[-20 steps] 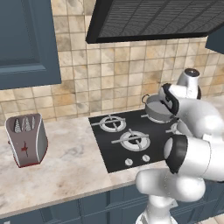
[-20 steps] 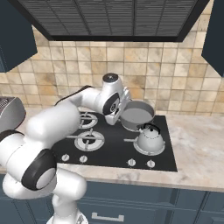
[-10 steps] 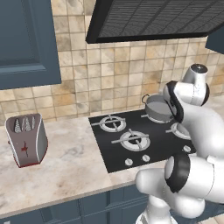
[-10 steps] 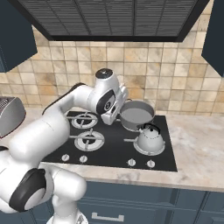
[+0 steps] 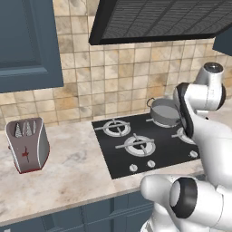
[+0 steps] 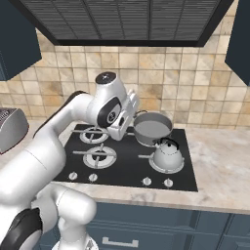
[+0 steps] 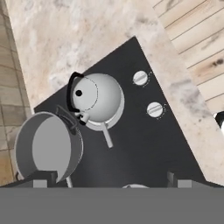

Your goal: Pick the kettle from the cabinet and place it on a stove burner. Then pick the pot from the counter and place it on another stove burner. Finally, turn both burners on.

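Note:
The silver domed kettle [image 6: 166, 155] [image 7: 96, 97] stands on the front right stove burner of the black cooktop [image 6: 127, 171]. Behind it, the grey pot [image 6: 152, 128] [image 5: 165, 112] [image 7: 43, 146] sits on the back right burner. My gripper [image 6: 120, 133] [image 7: 111, 179] hangs open and empty above the middle of the cooktop, left of the pot and apart from both vessels. In the hand view the two silver knobs [image 7: 140, 78] nearest the kettle show beside it. From the left base camera my own arm hides most of the kettle.
Two left burners [image 5: 113, 127] [image 5: 139, 144] are bare. More knobs [image 6: 73, 176] line the cooktop's front edge. A grey toaster [image 5: 26, 145] stands on the beige counter [image 5: 77, 167] at the left. A range hood [image 6: 127, 19] hangs overhead, and a blue wall cabinet [image 5: 27, 41] at upper left.
My hand has drawn back from over the pot, up and toward the cooktop's middle, still open. Pot and kettle have not moved.

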Motion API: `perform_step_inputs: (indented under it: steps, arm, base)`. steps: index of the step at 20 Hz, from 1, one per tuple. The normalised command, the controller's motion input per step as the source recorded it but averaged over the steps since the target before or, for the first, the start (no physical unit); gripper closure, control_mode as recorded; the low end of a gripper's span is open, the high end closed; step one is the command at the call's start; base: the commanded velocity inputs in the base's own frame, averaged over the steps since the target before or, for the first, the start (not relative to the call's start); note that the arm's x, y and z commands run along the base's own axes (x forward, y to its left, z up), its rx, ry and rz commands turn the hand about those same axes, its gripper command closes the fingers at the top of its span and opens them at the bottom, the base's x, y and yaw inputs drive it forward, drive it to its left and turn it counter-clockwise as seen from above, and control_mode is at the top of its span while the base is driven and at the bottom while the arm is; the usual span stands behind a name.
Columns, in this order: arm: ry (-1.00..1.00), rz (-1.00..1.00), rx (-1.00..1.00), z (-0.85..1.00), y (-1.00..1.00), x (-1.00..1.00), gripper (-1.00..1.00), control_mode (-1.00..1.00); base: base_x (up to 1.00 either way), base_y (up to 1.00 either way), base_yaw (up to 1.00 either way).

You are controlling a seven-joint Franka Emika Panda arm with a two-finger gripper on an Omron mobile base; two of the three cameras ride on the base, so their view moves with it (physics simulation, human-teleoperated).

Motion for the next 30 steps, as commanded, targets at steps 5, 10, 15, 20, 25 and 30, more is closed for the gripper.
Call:
perform_step_inputs:
  steps: [5, 10, 15, 20, 25, 30]
  arm:
    - [0.06, 0.06, -0.01, 0.14, 0.00, -0.33, -1.00, -1.00]
    - [0.09, 0.09, -0.02, 0.05, 0.00, -0.32, -1.00, -1.00]
    - [0.04, 0.09, -0.02, 0.08, 0.00, -0.35, -1.00, -1.00]
    - [0.03, 0.10, -0.04, 0.08, 0.00, -0.31, -1.00, -1.00]
    - [0.05, 0.13, -0.03, 0.03, 0.00, -0.19, -1.00, -1.00]
    - [0.11, 0.18, -0.03, 0.00, 0.00, -0.08, -1.00, -1.00]
  base:
    - [0.00, 0.00, 0.00]
    - [0.00, 0.00, 0.00]
    - [0.00, 0.00, 0.00]
    - [0.00, 0.00, 0.00]
    - [0.00, 0.00, 0.00]
    - [0.00, 0.00, 0.00]
